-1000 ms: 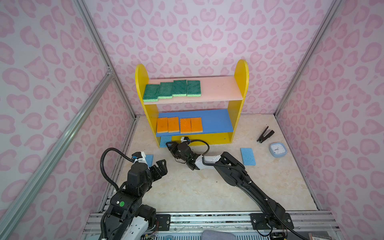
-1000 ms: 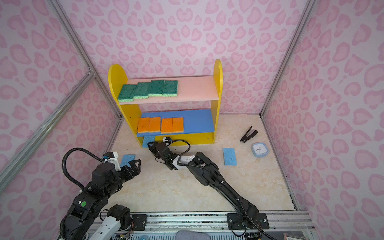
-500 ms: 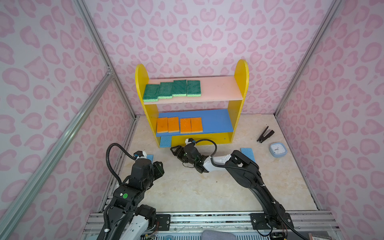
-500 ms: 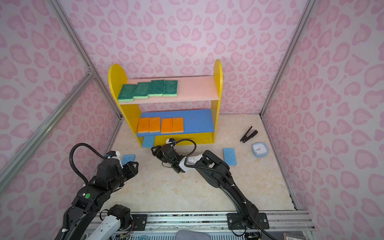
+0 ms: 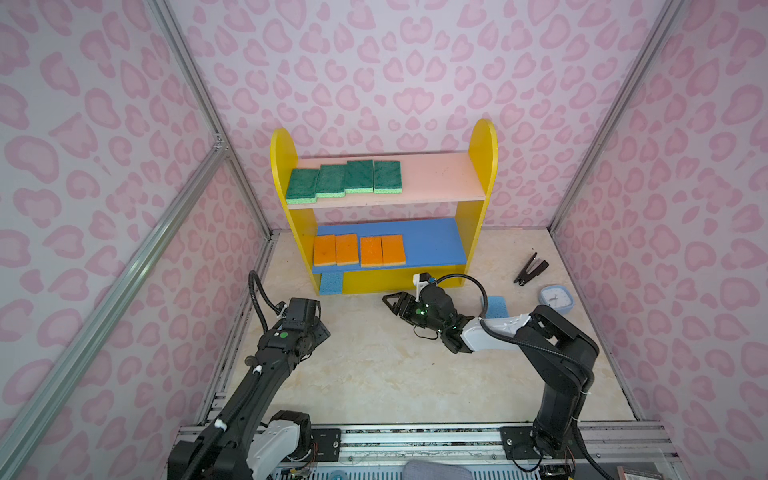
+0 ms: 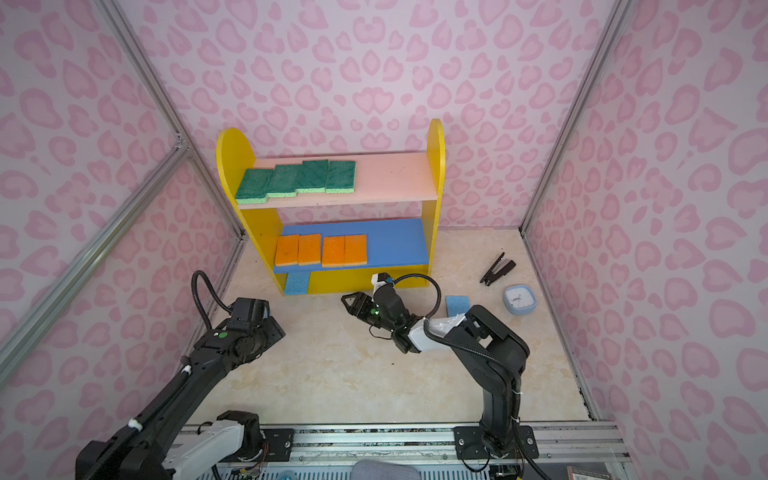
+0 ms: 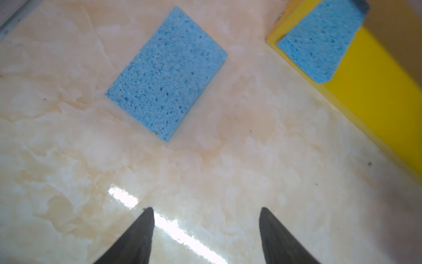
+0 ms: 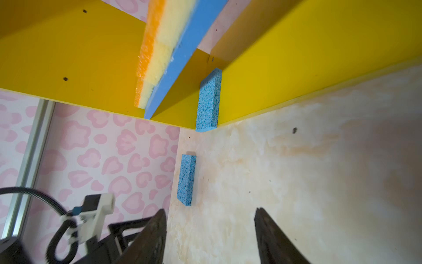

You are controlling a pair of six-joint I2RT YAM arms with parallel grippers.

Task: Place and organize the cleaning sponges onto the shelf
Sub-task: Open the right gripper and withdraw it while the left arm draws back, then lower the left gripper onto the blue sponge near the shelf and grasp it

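Left claw (image 7: 205, 209) (gaping) near blue sponge (image 7: 166, 75)

Both top views look steeply down from high above the front metal rail (image 5: 415, 434), facing the pink-patterned back wall (image 5: 374, 83). Nearly alike and shifted slightly sideways, each takes in the whole cream marble-patterned bench (image 5: 374, 374) and the small yellow-sided shelf (image 5: 482, 166). The left wrist camera hangs close over the bench, looking past the left tool (image 7: 205, 210) at a light blue rectangular sponge (image 7: 166, 75) and the shelf's bottom corner. The right wrist camera, low and rolled sideways, looks past the right tool (image 8: 210, 210) at that same sponge and corner.
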